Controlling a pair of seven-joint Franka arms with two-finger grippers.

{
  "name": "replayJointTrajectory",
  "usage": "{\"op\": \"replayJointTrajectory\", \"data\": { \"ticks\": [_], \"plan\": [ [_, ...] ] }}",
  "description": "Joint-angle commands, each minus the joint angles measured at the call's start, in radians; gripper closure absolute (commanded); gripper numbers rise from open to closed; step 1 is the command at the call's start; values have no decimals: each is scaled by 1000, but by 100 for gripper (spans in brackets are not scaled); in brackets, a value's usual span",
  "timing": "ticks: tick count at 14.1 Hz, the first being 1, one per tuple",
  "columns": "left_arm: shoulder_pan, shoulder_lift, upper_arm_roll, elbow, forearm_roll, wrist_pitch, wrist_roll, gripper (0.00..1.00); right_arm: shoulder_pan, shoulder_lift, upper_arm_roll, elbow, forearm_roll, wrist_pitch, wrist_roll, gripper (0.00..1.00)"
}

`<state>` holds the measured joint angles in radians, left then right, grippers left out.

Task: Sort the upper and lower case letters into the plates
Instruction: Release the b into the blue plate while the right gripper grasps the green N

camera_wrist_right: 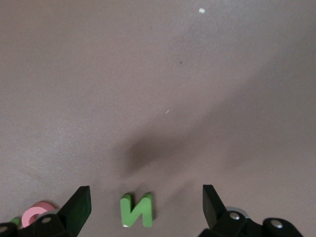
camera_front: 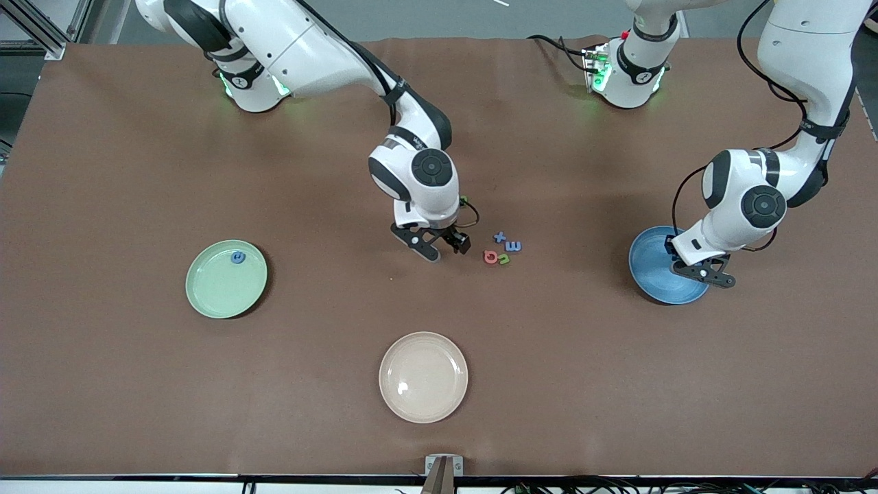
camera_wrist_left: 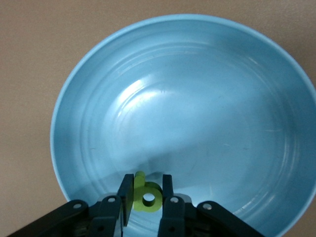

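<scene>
The left tool [camera_wrist_left: 145, 197], clamped on a yellow-green letter [camera_wrist_left: 146, 196], hangs over the blue plate, ready to drop, while the right tool [camera_wrist_right: 145, 210], jaws wide and empty, hovers directly over a green N [camera_wrist_right: 137, 211] on the table [camera_front: 137, 377].

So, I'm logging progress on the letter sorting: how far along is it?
One blue letter lies in the mint plate. The left gripper, shut on a green letter, is over the blue plate. The open right gripper straddles a green N; a small cluster beside it remains unsorted.
</scene>
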<state>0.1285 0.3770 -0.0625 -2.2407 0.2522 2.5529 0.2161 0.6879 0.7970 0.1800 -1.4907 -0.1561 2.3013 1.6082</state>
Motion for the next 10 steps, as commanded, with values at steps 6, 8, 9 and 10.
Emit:
{"op": "replayJointTrajectory", "data": {
  "ticks": [6, 8, 9, 10],
  "plan": [
    [5, 11, 0, 1, 18, 15, 3, 80, 93, 70, -57, 64, -23, -13, 75, 36],
    [2, 10, -2, 4, 18, 13, 5, 62, 101, 70, -57, 64, -22, -13, 78, 39],
    [0, 2, -2, 7, 18, 9, 6, 41, 105, 70, -57, 64, -22, -13, 79, 42],
    [-1, -7, -3, 7, 18, 6, 8, 12, 107, 70, -57, 64, -23, -11, 93, 46]
  ]
}}
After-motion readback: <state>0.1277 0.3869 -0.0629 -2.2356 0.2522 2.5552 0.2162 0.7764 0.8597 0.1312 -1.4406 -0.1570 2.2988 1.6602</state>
